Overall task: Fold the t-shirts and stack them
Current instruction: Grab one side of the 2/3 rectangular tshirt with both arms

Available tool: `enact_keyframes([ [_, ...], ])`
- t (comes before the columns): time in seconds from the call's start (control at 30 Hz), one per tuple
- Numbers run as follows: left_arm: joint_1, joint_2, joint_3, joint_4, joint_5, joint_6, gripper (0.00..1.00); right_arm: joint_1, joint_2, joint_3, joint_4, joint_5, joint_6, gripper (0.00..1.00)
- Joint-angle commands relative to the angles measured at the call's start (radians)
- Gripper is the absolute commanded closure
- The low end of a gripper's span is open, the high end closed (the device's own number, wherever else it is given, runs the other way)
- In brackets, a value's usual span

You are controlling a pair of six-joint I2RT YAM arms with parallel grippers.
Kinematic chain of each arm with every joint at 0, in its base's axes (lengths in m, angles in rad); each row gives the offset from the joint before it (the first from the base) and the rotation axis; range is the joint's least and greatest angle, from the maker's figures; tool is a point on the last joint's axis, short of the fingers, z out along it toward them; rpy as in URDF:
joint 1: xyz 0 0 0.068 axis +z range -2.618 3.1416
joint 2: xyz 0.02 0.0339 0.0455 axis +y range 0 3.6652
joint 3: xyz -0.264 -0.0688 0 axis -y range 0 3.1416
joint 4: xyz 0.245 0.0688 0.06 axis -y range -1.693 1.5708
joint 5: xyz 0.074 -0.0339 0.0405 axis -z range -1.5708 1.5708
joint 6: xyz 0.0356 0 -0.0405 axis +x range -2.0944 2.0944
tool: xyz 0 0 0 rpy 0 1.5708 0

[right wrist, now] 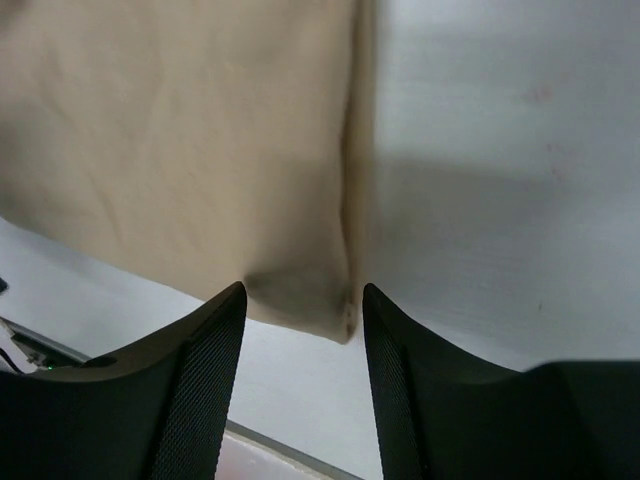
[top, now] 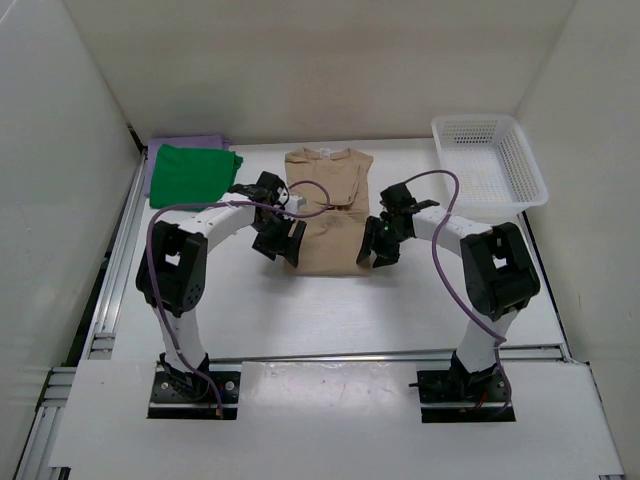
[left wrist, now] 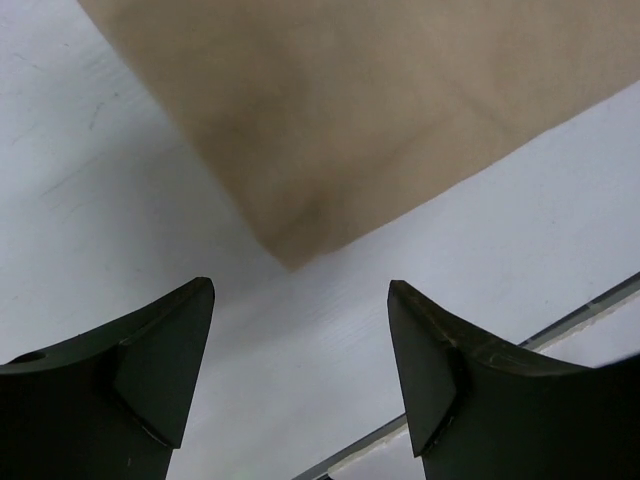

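The tan t-shirt (top: 330, 225) lay partly folded at the middle of the tabletop (top: 330, 310). The green t-shirt (top: 190, 175) sat on the lavender t-shirt (top: 190, 141) at the far left. The cloth would likely handle soft, light and limp — take hold at its near corners. Left jaws and right jaws stood spread, pinching nothing. The wrist and top views showed each corner close to the tips; only the top view showed the stack.

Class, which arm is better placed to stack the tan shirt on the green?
Probably left arm: green shirt lies on that side; its open jaws sit by the tan shirt.
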Motion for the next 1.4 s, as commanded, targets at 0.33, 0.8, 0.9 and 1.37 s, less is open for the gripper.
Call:
enact_keyframes([
  [0.33, 0.022, 0.082, 0.016, 0.039, 0.085, 0.003, 0.3, -0.003, -0.068, -0.112, 0.047, -0.1, 0.04, 0.41],
  [0.8, 0.013, 0.13, 0.051, 0.048, 0.148, 0.003, 0.67, -0.039, -0.008, -0.141, 0.122, -0.134, 0.07, 0.69],
  [0.9, 0.013, 0.13, 0.06, 0.048, 0.138, 0.003, 0.81, -0.059, 0.001, -0.141, 0.145, -0.159, 0.079, 0.91],
  [1.37, -0.09, -0.295, -0.2, -0.121, -0.049, 0.003, 0.9, 0.059, -0.41, -0.337, -0.028, -0.099, 0.088, 1.0],
])
